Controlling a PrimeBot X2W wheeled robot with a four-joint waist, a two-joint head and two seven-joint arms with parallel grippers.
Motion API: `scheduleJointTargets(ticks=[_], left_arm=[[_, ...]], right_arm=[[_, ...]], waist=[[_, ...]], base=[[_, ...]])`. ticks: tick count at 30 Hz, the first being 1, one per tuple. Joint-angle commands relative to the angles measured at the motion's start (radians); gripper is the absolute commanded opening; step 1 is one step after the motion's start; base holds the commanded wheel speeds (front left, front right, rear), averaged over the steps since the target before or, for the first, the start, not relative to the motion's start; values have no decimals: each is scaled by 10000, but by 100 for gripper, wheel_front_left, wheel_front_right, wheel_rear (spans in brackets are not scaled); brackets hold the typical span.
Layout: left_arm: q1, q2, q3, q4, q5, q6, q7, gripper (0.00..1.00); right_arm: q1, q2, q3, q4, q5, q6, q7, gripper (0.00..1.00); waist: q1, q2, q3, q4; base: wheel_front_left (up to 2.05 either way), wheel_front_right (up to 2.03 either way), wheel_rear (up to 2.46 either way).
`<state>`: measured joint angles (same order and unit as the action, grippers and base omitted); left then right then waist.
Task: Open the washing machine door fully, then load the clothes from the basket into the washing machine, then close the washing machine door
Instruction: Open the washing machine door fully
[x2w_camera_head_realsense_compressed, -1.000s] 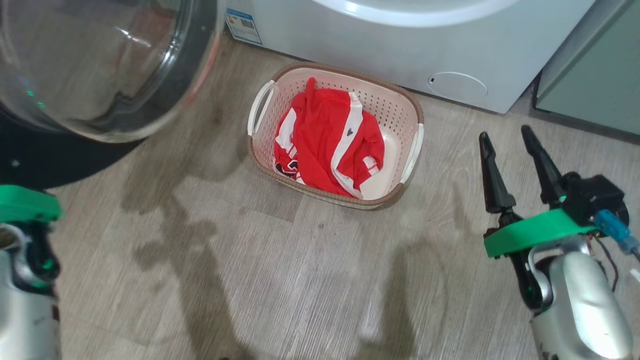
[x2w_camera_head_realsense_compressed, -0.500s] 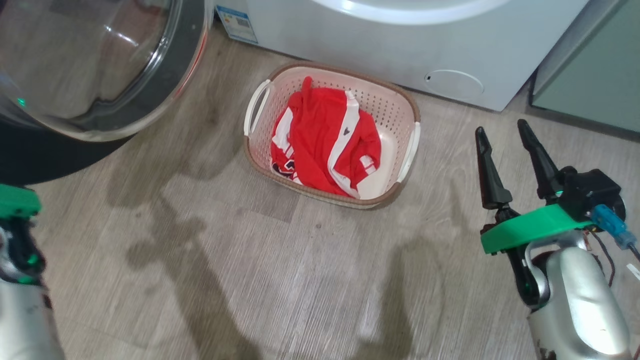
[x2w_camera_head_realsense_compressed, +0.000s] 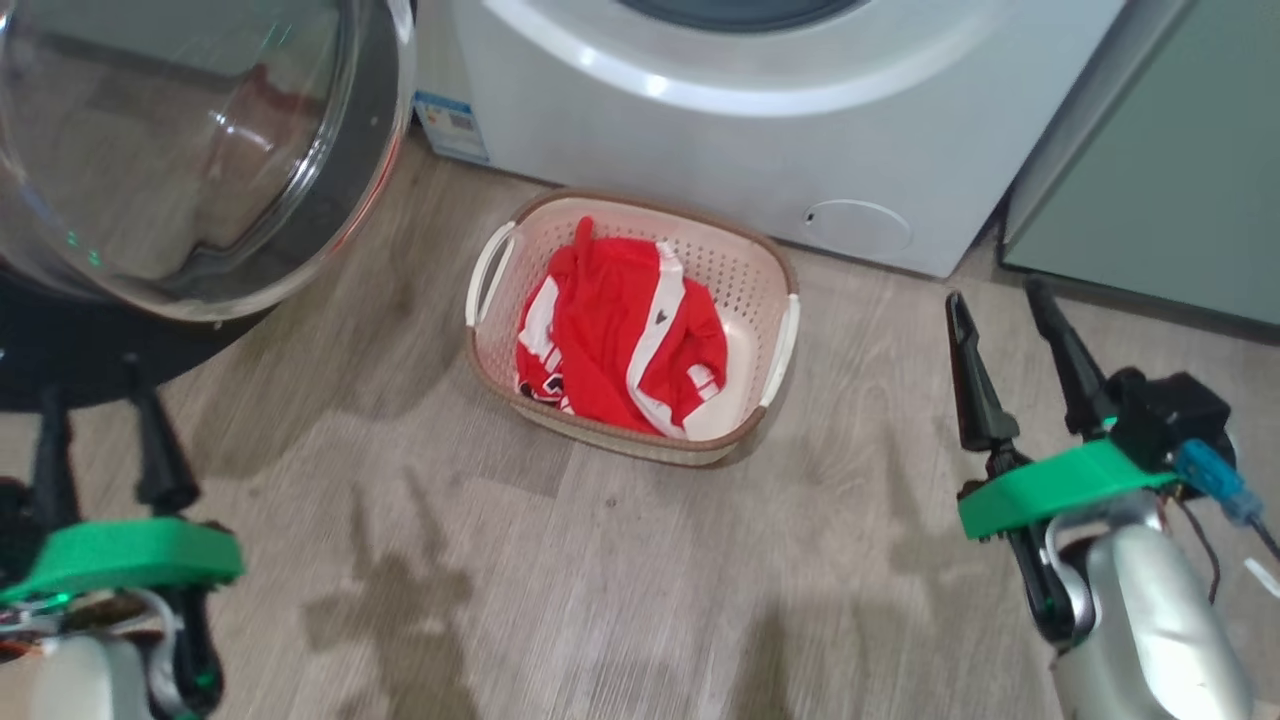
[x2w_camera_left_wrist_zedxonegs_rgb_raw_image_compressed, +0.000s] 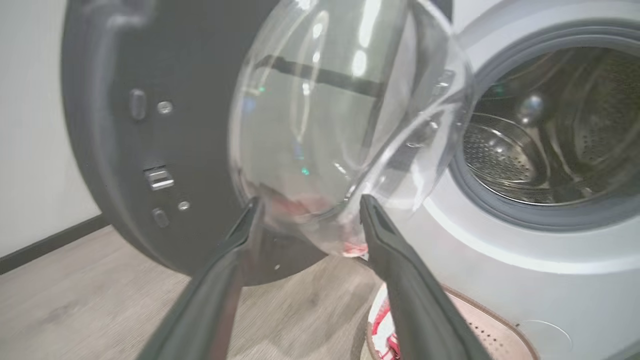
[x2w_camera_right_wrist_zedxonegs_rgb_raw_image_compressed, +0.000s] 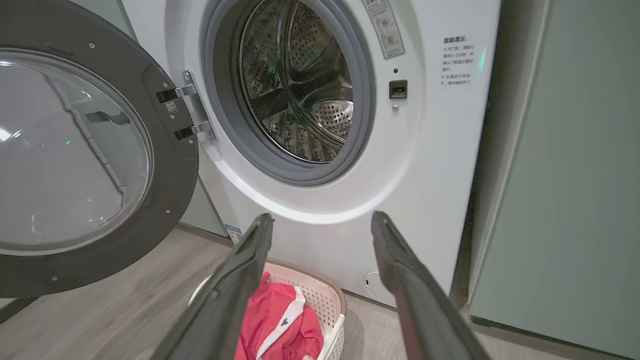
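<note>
1. Big white washing machine (x2w_camera_head_realsense_compressed: 700, 130) far centre, drum (x2w_camera_right_wrist_zedxonegs_rgb_raw_image_compressed: 300, 90) exposed.
2. Its washing machine door (x2w_camera_head_realsense_compressed: 190, 150) hangs wide open, far left.
3. Cream basket (x2w_camera_head_realsense_compressed: 740, 270) on the floor (x2w_camera_head_realsense_compressed: 600, 560) just in front, red clothes (x2w_camera_head_realsense_compressed: 620, 340) inside.
4. Near-left left gripper (x2w_camera_head_realsense_compressed: 92, 385) and near-right right gripper (x2w_camera_head_realsense_compressed: 995, 293): both released, empty.

Green cabinet (x2w_camera_head_realsense_compressed: 1150, 180), grey plank floor (x2w_camera_head_realsense_compressed: 600, 560)

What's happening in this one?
The washing machine door is swung open and the drum looks empty. The red clothes lie in the basket on the floor before the washing machine. The left pincer and right pincer are both open and hold nothing, so loading has not begun.
</note>
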<state>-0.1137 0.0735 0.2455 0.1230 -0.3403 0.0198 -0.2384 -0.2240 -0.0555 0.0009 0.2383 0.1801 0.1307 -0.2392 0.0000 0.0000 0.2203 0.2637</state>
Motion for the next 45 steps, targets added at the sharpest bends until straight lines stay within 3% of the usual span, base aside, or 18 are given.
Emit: scheduleJointTargets(ticks=[1,10,19,28,45], left_arm=[[-27,157,92,-614,191,4,54,100],[736,-21,-1268,-1731,774,-15,708,100],[846,80,-2093,-1640,1132,-299,1112,100],[1091,202,-2453,-1570,1420,-291,1181,100],[1486,271,-2526,-1709,1292,-144,1214,100]], right_arm=[[8,53,198,-231,105,0,-126,100],[412,53,242,-106,246,0,-197,100],[960,53,258,-346,277,0,-213,100],[1556,53,267,-668,331,0,-144,100],[1681,53,216,-831,434,0,-48,100]], waist=[[0,0,-159,-138],[0,0,-777,-967],[0,0,-1300,-2049],[0,0,-1712,-2888],[0,0,-1827,-3088]], base=[[0,0,0],[0,0,0],[0,0,0],[0,0,0],[0,0,0]])
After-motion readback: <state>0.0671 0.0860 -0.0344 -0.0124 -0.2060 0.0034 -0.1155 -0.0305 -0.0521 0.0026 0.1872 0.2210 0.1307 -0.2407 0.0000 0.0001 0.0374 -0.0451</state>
